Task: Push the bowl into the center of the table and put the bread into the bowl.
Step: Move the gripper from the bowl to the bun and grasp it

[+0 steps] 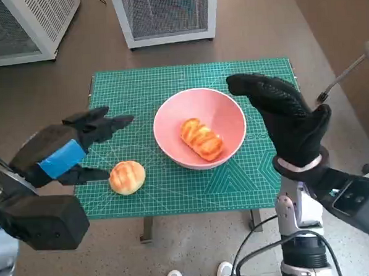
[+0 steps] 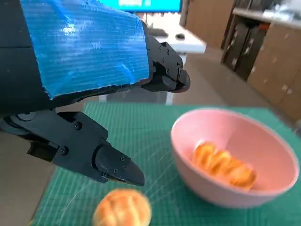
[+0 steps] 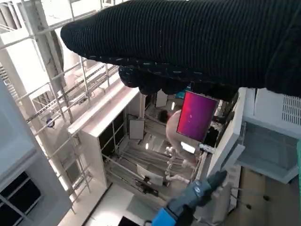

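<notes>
With the pink round bowl [image 1: 199, 128] at the frame's centre on the green surface [image 1: 175, 194] and one glazed bread roll [image 1: 201, 139] inside, you next close your spread, empty left hand [image 1: 79, 143] on the round golden bun [image 1: 126, 177] at lower left.

Looks like a robotics lab or test room rather than a home. Small table [image 1: 175, 200] covered edge to edge by a green cutting mat [image 1: 145, 90] printed with grid lines. Beyond the table's far edge, two white cabinets with mesh fronts [image 1: 166, 15] on a brown floor [image 1: 327, 25]. Black cables [image 1: 252, 252] hanging from the right arm by the near right corner. Right wrist view: white metal shelving frames [image 3: 70, 108] and a lit magenta screen [image 3: 197, 115].
</notes>
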Tool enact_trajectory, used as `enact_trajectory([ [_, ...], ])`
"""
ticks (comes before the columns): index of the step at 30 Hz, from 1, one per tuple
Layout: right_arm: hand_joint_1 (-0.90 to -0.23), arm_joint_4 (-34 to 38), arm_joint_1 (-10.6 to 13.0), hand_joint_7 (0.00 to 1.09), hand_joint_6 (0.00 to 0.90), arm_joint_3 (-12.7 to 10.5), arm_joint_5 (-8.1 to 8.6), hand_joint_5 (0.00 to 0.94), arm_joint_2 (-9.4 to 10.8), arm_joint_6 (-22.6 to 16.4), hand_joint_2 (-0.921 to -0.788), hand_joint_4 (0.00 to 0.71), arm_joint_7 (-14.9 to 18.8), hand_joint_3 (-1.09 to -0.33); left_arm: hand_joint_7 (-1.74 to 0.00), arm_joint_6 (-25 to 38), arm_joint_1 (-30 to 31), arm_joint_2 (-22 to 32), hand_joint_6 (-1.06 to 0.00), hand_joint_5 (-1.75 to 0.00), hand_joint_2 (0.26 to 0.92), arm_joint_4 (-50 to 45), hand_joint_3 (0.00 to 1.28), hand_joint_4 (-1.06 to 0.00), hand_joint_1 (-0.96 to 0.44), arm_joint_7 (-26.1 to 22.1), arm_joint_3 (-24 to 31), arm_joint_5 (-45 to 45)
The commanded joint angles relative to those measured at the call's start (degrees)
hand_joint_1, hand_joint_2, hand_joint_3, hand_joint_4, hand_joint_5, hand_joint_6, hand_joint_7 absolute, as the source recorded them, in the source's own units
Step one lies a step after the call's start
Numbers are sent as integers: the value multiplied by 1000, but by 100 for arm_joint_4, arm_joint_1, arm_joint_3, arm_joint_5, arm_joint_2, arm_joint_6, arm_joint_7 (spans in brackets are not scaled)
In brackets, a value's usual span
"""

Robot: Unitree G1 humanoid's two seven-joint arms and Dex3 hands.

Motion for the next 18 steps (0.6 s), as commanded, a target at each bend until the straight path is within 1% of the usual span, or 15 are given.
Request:
enact_trajectory([
  [1,-354,1,125,835,72,28,41,32,14,43,-898,517,29,-573,-34,-121,224,33,-396,-2,801,31,2,-255,-208,54,-39,-2],
  [9,-356,-49,173,843,68,7,75,34,-26,71,-889,517,45,-587,-18,-353,406,-82,-394,-3,801,447,1,-262,-194,203,-305,83],
  [13,-361,-52,182,841,70,-7,98,35,-45,98,-890,517,54,-583,-15,-482,438,-132,-395,-3,798,692,0,-265,-185,293,-482,161],
  [18,-359,-70,198,834,74,-16,121,35,-74,136,-894,518,53,-574,-12,-483,378,-192,-396,-3,796,921,0,-268,-182,316,-725,249],
])
